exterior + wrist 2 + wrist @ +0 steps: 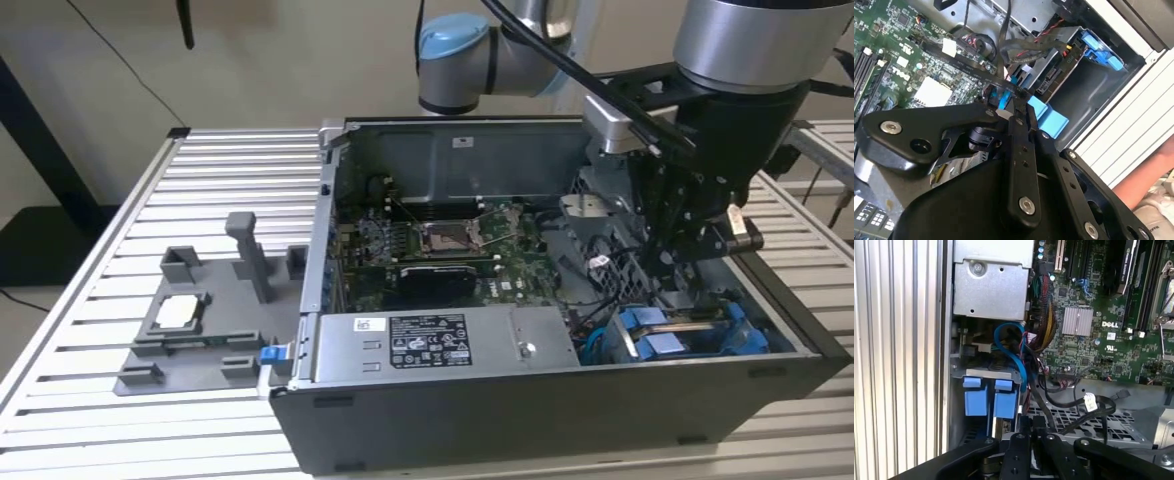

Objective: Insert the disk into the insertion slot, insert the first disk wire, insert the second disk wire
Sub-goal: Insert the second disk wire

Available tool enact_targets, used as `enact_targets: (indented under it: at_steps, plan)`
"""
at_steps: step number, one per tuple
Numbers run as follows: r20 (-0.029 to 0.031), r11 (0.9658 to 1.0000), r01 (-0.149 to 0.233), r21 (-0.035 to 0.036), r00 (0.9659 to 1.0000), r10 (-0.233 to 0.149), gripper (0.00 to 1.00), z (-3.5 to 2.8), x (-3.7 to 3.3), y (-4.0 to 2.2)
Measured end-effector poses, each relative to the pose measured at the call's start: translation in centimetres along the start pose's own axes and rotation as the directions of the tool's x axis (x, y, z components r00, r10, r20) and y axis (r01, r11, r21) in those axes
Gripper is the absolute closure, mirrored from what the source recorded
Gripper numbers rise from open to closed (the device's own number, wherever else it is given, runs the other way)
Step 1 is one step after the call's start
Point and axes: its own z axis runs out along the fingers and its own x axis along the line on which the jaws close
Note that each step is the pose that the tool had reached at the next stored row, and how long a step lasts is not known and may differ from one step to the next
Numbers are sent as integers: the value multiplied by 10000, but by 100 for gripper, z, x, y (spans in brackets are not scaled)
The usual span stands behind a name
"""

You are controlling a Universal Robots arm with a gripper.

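On the exterior view's left, a grey plastic holder (200,325) sits on the ribbed metal tabletop (80,300), well apart from the work. Beside it stands the open computer case (534,400), with the green circuit board (441,245) on its floor and the grey labelled power box (441,345) along the near wall. Toward the exterior view's right, the arm (747,60) reaches down into the case, and its black hand (694,235) hangs just above the near right corner. There the disk (687,335), marked by its blue carrier tabs, already sits inside the insertion slot (747,345); in the first wrist view the tabs (990,399) stand side by side at the slot's (961,371) mouth. A blue cable (1016,357) curves over the disk's end among a bundle of black wires (1074,400). In the second wrist view the hand (1015,102) has its fingers drawn narrow around a thin black wire (979,67), near the blue tabs (1051,120). A person's arm (1144,175) shows beyond the case wall.
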Motion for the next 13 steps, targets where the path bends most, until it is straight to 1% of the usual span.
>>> enact_targets:
  at_steps: [2, 4, 6, 7, 8, 9, 10, 11, 12, 13]
  plan:
    - [16, 10000, -2, -36, 10000, 2, 85, 8, 40, -16]
    - [26, 10000, -3, -43, 10000, 3, 85, 15, 52, -18]
    - [-16, 10000, 1, -75, 10000, -2, 84, 16, 52, -18]
    - [-77, 10000, 8, -82, 10000, -9, 84, 16, 52, -18]
    - [-207, 10000, 23, -93, 9998, -25, 77, 21, 50, -18]
    - [-319, 9999, 35, -102, 9995, -38, 77, 26, 44, -18]
    - [-398, 9999, 43, -104, 9992, -47, 77, 34, 37, -18]
    - [-453, 9999, 49, -99, 9990, -53, 77, 45, 29, -17]
    - [-487, 9999, 52, -86, 9988, -56, 77, 54, 22, -16]
    - [-490, 10000, 52, -59, 9988, -55, 77, 61, 19, -16]
